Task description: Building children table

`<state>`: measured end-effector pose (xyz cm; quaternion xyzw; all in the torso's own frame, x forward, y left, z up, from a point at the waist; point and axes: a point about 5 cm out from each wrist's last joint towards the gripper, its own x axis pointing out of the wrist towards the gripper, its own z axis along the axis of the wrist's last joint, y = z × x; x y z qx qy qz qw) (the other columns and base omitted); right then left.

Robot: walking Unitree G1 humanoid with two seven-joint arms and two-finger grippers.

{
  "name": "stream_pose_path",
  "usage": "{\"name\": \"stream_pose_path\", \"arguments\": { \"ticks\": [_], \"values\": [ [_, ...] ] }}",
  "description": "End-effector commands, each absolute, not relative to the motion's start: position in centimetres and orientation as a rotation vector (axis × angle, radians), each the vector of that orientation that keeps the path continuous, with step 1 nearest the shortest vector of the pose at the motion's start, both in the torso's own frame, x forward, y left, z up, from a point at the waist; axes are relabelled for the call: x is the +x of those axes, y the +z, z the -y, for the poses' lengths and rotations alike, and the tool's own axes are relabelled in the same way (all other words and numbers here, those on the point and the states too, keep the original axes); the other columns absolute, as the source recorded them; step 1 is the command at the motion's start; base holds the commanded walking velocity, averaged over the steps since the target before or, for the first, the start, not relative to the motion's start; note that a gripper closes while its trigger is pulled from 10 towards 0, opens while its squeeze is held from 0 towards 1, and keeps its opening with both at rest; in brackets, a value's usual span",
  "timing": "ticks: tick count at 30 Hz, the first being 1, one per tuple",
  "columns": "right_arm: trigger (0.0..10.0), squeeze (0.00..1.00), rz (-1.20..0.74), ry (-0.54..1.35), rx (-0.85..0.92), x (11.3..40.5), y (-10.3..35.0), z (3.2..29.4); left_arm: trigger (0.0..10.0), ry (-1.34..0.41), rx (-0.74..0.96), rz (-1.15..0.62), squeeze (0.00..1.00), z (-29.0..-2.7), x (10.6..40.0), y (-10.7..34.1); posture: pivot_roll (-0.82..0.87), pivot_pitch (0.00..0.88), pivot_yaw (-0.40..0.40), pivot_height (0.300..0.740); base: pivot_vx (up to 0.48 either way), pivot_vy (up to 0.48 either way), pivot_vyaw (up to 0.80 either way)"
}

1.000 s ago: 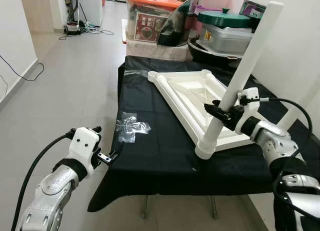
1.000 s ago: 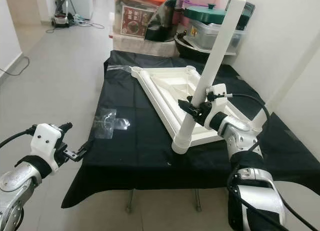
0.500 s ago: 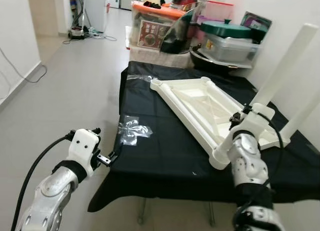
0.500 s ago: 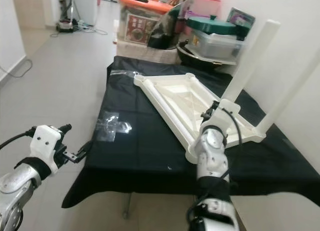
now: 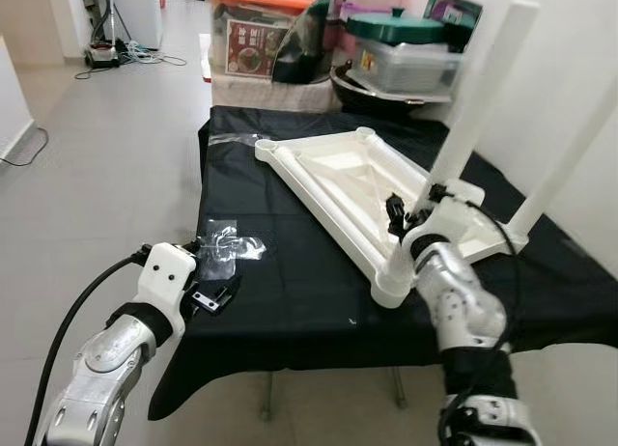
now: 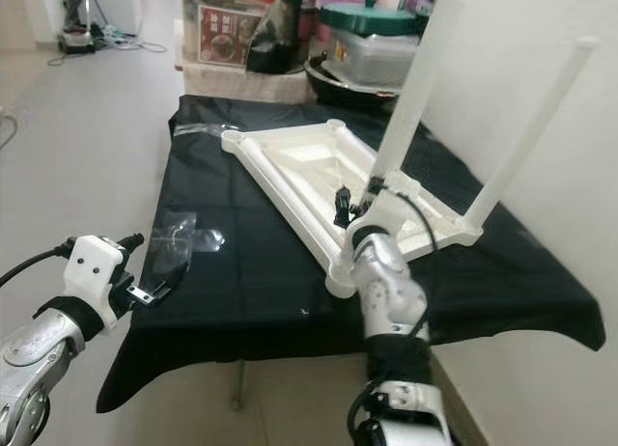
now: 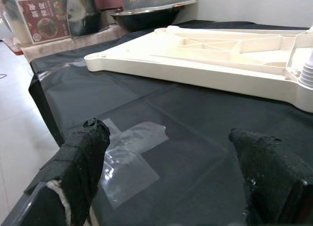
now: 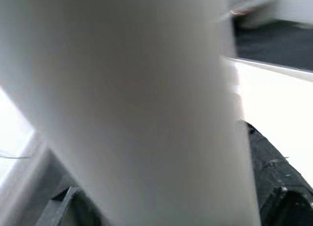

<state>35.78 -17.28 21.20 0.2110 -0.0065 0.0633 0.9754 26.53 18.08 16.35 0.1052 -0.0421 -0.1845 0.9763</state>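
- Left eye view: tabletop [image 5: 357,181] lies upside down on the black cloth [image 5: 290,292], likely so legs can go in from above.
- Leg [image 5: 454,147] stands tilted in the near corner socket; a second leg [image 5: 565,161] rises at the right corner.
- Right gripper [image 5: 398,217] is open around the first leg low down.
- Left gripper [image 7: 176,162] hovers at the cloth's left edge, fingers apart, over clear tape.

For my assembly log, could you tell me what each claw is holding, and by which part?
The right claw is open around the near white table leg low down, just above its socket. The left claw is open and holds nothing.
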Motion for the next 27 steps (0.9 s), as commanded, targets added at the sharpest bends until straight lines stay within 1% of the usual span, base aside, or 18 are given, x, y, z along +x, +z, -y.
{"name": "stream_pose_path", "arguments": {
  "ticks": [1, 3, 4, 5, 6, 8, 9, 10, 11, 12, 13, 15, 20, 24, 25, 26, 27],
  "values": [
    [10.0, 0.00, 0.049, 0.293, 0.466, 35.5, 22.5, 16.2, 10.0, -0.382, 0.213, 0.081, 0.00, -17.8, 26.7, 16.1, 0.07, 0.000, -0.143, 0.740, 0.000, 0.000, 0.00],
    [10.0, 0.00, 0.078, 0.665, 0.408, 33.7, 23.2, 14.7, 10.0, -0.385, 0.214, 0.085, 0.00, -17.7, 26.8, 16.2, 0.07, 0.000, -0.144, 0.740, 0.000, 0.000, 0.00],
    [10.0, 0.00, 0.078, 0.665, 0.408, 33.7, 23.2, 14.7, 10.0, -0.385, 0.214, 0.085, 0.00, -17.7, 26.8, 16.2, 0.07, 0.000, -0.144, 0.740, 0.000, 0.000, 0.00],
    [10.0, 0.00, 0.072, 0.783, 0.384, 33.0, 23.1, 14.1, 10.0, -0.387, 0.215, 0.086, 0.00, -17.7, 26.8, 16.2, 0.07, 0.000, -0.144, 0.740, 0.000, 0.000, 0.00],
    [10.0, 0.00, 0.072, 0.783, 0.384, 33.0, 23.1, 14.1, 10.0, -0.387, 0.215, 0.086, 0.00, -17.7, 26.8, 16.2, 0.07, 0.000, -0.144, 0.740, 0.000, 0.000, 0.00],
    [10.0, 0.00, 0.031, 0.962, 0.291, 32.0, 22.2, 12.7, 10.0, -0.391, 0.215, 0.087, 0.00, -17.6, 26.9, 16.2, 0.09, 0.000, -0.152, 0.740, 0.000, 0.000, 0.00],
    [10.0, 0.00, 0.031, 0.962, 0.291, 32.0, 22.2, 12.7, 10.0, -0.391, 0.215, 0.087, 0.00, -17.6, 26.9, 16.2, 0.09, 0.000, -0.152, 0.740, 0.000, 0.000, 0.00],
    [10.0, 0.00, 0.009, 1.009, 0.262, 31.8, 21.8, 12.2, 10.0, -0.392, 0.215, 0.087, 0.00, -17.5, 26.9, 16.2, 0.09, 0.000, -0.152, 0.740, 0.000, 0.000, 0.00],
    [10.0, 0.00, -0.022, 1.008, 0.227, 32.3, 21.0, 12.0, 10.0, -0.390, 0.217, 0.086, 0.00, -17.6, 26.9, 16.1, 0.09, 0.000, -0.163, 0.740, 0.000, 0.000, 0.00],
    [10.0, 0.00, -0.022, 1.008, 0.227, 32.3, 21.0, 12.0, 10.0, -0.390, 0.217, 0.086, 0.00, -17.6, 26.9, 16.1, 0.09, 0.000, -0.163, 0.740, 0.000, 0.000, 0.00],
    [10.0, 0.00, -0.082, 0.918, 0.117, 34.2, 19.3, 12.3, 10.0, -0.378, 0.225, 0.086, 0.00, -17.9, 26.8, 16.1, 0.10, 0.000, -0.172, 0.740, 0.000, 0.000, 0.00],
    [10.0, 0.00, -0.107, 0.874, -0.016, 35.1, 18.2, 12.7, 10.0, -0.361, 0.229, 0.086, 0.00, -18.3, 26.7, 16.2, 0.11, 0.000, -0.179, 0.740, 0.000, 0.000, 0.00],
    [10.0, 0.00, -0.115, 0.815, -0.187, 35.3, 16.9, 13.2, 10.0, -0.325, 0.233, 0.082, 0.00, -19.0, 26.4, 16.2, 0.12, 0.000, -0.188, 0.740, 0.000, 0.000, 0.00],
    [10.0, 0.00, -0.102, 0.818, -0.208, 34.6, 16.4, 12.8, 10.0, -0.297, 0.246, 0.073, 0.00, -19.8, 26.3, 16.0, 0.12, 0.000, -0.186, 0.740, 0.000, 0.000, 0.00],
    [10.0, 0.31, -0.082, 0.806, -0.218, 34.5, 16.3, 12.7, 10.0, -0.290, 0.248, 0.071, 0.00, -20.1, 26.3, 16.0, 0.12, 0.000, -0.181, 0.740, 0.000, 0.000, 0.00],
    [10.0, 0.86, -0.070, 0.793, -0.220, 34.5, 16.2, 12.8, 10.0, -0.286, 0.249, 0.071, 0.00, -20.3, 26.3, 16.0, 0.12, 0.000, -0.181, 0.740, 0.000, 0.000, 0.00],
    [10.0, 1.00, -0.063, 0.755, -0.204, 34.6, 16.1, 12.9, 10.0, -0.284, 0.252, 0.072, 0.00, -20.4, 26.4, 16.1, 0.11, 0.000, -0.177, 0.740, 0.000, 0.000, 0.00]
  ]
}}
